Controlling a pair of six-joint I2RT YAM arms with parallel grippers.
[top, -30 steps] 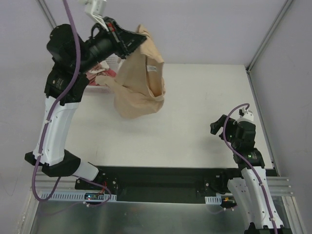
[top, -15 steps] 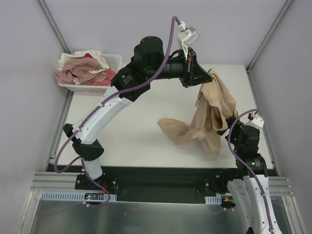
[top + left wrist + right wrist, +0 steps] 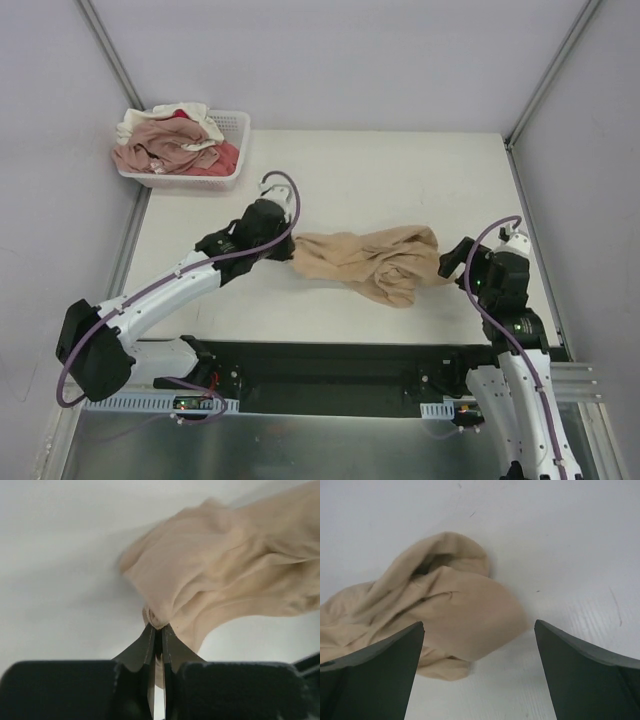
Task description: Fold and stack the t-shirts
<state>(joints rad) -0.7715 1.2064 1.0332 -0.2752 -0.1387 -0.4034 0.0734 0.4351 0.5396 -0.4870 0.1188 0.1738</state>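
A tan-beige t-shirt (image 3: 370,262) lies crumpled in a long bunch across the middle of the table. My left gripper (image 3: 292,248) sits low at its left end, shut on a pinch of the tan cloth (image 3: 158,619). The right end of the tan t-shirt (image 3: 445,610) lies just ahead of my right gripper (image 3: 479,630), whose jaws stand wide open and hold nothing. That right gripper (image 3: 452,262) is at the shirt's right edge in the top view. More t-shirts, pink (image 3: 160,145), cream-white (image 3: 180,115) and red (image 3: 222,160), are piled in the basket.
A white lattice basket (image 3: 238,125) stands at the table's back left corner. The table (image 3: 400,170) is bounded by grey walls on both sides and a black rail at its near edge.
My left arm has swung the tan t-shirt from high at the back left, over to the right, then down and back left, laying it on the table. The right arm barely moved.
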